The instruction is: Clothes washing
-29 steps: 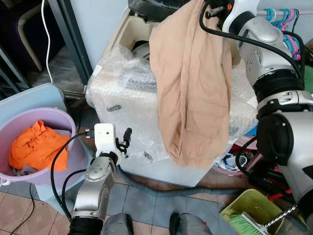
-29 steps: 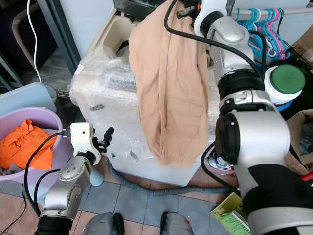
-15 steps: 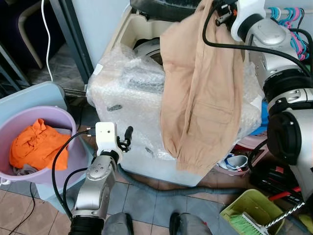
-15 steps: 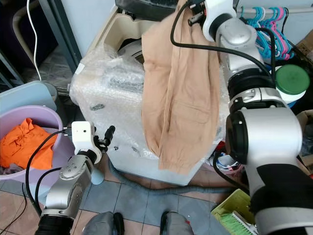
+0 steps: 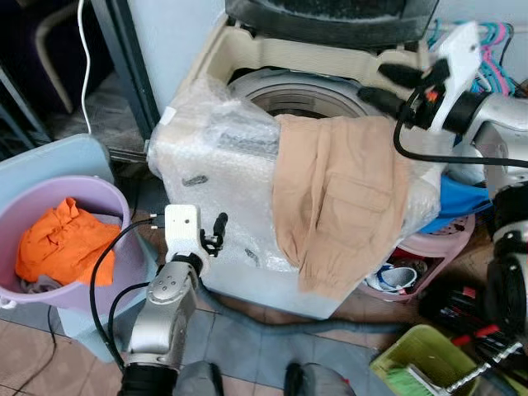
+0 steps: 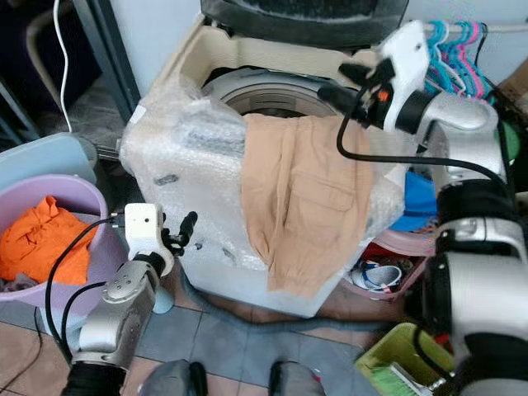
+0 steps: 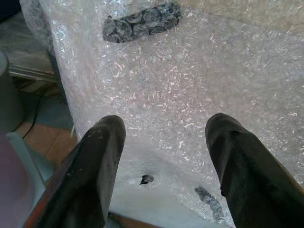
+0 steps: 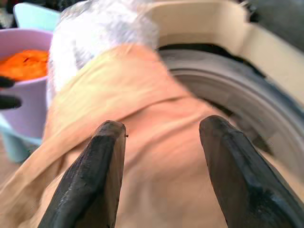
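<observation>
Tan trousers (image 5: 342,198) hang over the front rim of the top-loading washing machine (image 5: 247,62), its front wrapped in bubble wrap (image 5: 210,165); part lies toward the open drum (image 5: 297,92), the legs dangle down the front. My right gripper (image 5: 381,86) hovers open just above the trousers at the drum's right side, nothing between its fingers (image 8: 88,185). My left gripper (image 5: 219,233) is low beside the machine's front, open, facing the bubble wrap (image 7: 190,95). An orange garment (image 5: 59,243) lies in a purple tub (image 5: 115,206) at the left.
A light blue stool or lid (image 5: 49,165) stands behind the tub. Coloured hangers (image 6: 450,49) hang at the back right. A pink basin (image 5: 437,247), a green dustpan with a brush (image 5: 412,363) and a grey hose (image 5: 272,318) crowd the tiled floor.
My right gripper has let go of the tan trousers; they dropped from hanging high to lying draped over the washer's front rim. The right arm swung right and lower. The left arm stayed put.
</observation>
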